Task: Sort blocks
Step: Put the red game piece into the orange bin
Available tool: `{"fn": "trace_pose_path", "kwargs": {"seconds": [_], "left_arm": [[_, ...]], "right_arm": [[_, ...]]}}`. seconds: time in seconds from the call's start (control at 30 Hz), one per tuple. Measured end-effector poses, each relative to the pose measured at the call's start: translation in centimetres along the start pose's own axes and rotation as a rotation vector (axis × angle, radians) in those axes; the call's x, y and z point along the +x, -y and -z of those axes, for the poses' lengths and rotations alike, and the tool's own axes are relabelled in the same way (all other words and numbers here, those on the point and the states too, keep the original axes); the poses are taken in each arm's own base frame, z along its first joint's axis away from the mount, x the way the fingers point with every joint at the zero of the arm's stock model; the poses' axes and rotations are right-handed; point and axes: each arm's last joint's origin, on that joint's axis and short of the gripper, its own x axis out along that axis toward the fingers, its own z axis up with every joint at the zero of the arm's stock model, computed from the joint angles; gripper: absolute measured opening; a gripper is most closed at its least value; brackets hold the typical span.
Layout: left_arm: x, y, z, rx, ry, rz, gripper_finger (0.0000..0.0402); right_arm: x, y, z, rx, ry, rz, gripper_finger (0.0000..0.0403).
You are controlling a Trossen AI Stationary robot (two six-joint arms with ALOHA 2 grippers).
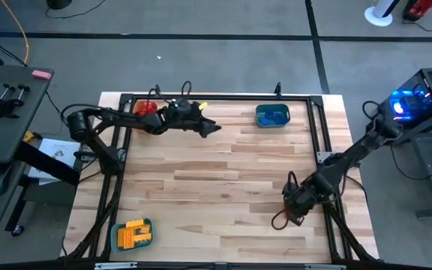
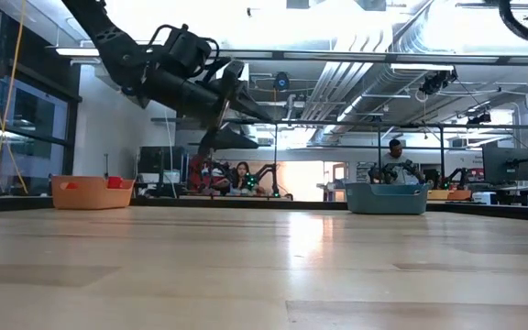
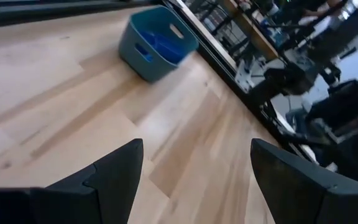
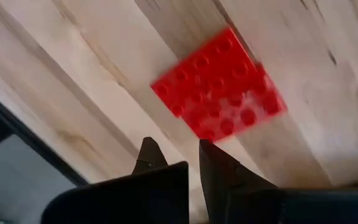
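Observation:
Two red studded blocks lie on the wooden table near its near right corner. My right gripper (image 4: 174,149) hangs over them, pointing steeply down, shut, with nothing between its fingers; the blocks lie just beyond the fingertips. In the high view this gripper (image 1: 291,214) is near the table's right edge. My left gripper (image 3: 194,162) is open and holds nothing. It hovers over the far middle of the table (image 1: 210,127), pointing toward the teal tray (image 3: 157,40) that holds blue blocks.
An orange tray (image 1: 145,109) with red blocks stands at the far left. A teal tray (image 1: 272,115) with blue blocks stands at the far right. Another tray (image 1: 133,234) with yellow blocks sits at the near left corner. A black frame (image 1: 317,127) runs round the table's edges.

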Motion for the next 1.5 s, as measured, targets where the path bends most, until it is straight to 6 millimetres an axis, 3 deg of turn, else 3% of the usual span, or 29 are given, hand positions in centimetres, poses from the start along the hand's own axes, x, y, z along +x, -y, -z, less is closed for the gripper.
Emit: {"fn": "trace_pose_path", "kwargs": {"seconds": [0.3,0.57,0.73,1.03,1.33,1.5], "left_arm": [[-0.2,-0.6,-0.4,-0.046,0.01,-0.011,0.0282],[-0.2,-0.1,-0.2,-0.073,-0.027,0.047,0.0282],[-0.2,0.3,0.0,-0.093,-0.118,0.166,0.0282],[0.0,1.5,1.0,-0.078,-0.193,0.25,0.0282],[0.3,2.7,1.8,0.109,-0.198,0.295,0.0282],[1.0,5.7,1.2,0.479,-0.146,0.335,0.0282]], "right_arm": [[2.9,-0.7,-2.4,-0.191,-0.008,0.057,0.0],[3.4,0.1,-5.7,-0.343,0.039,0.114,0.0],[2.0,0.8,-9.0,-0.467,0.185,0.172,0.0],[-1.2,0.1,-14.7,-1.061,0.504,0.192,0.0],[-7.0,-1.8,-16.1,-1.076,0.551,0.267,0.0],[-8.8,-1.9,-15.6,-1.001,0.516,0.318,0.0]]}}
